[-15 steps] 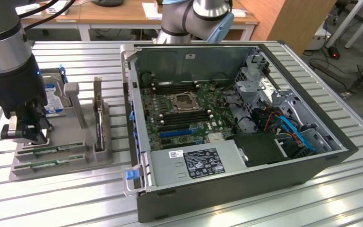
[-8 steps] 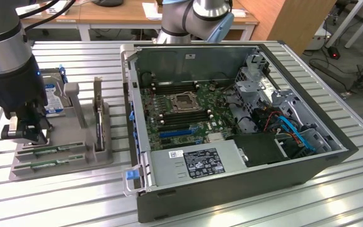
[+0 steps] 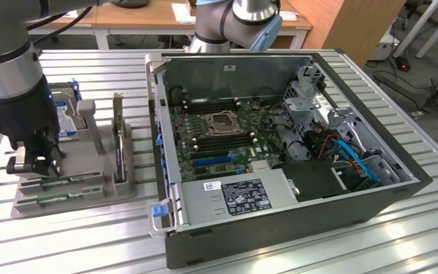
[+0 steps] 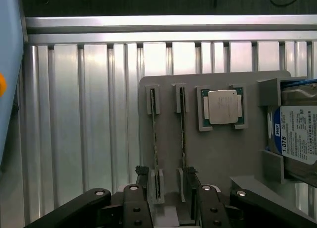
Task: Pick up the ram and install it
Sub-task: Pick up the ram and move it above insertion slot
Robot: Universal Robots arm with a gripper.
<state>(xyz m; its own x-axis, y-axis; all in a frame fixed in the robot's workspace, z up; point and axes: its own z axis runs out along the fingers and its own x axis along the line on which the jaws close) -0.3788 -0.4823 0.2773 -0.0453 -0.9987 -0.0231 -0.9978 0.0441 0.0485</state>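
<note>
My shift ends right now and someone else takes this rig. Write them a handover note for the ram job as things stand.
Tool: open, holding nothing, low over the grey holder at the exterior view's left.
Ram: two ram sticks stand on edge, side by side, in the holder's slots. The tool is at one end of them; I cannot tell whether it touches them.
Computer case: open, to the exterior view's right of the holder, motherboard exposed.
Done: nothing yet; neither stick is lifted.
Left: pick-up and install.
</note>
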